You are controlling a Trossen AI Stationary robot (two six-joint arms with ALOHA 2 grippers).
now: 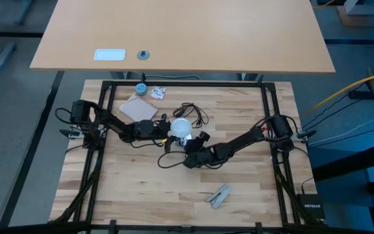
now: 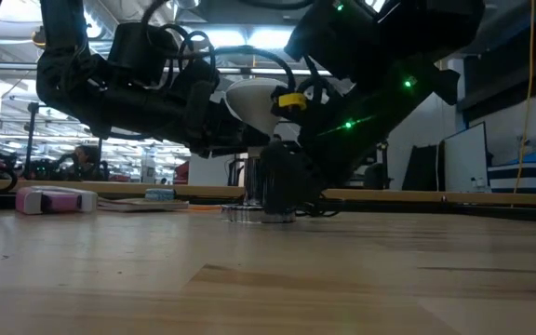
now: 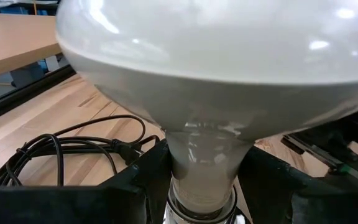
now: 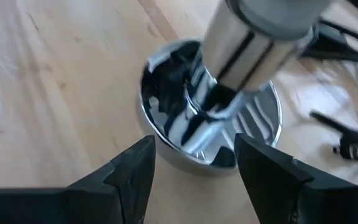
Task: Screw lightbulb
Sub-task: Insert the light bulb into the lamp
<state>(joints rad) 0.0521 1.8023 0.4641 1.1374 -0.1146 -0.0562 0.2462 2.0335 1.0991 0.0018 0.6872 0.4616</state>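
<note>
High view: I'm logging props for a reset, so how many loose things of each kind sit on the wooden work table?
Lightbulb: 1
Silver lamp base with black cord: 1
Blue cap: 1
Cardboard piece: 1
Printed white packet: 1
Grey clip-like item: 1
Total: 6

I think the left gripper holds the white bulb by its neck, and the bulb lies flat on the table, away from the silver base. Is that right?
Not quite. The left gripper does hold the bulb by its neck, but the bulb does not lie flat on the table: it stands upright over the silver base. The low view and left wrist view show this.
</note>
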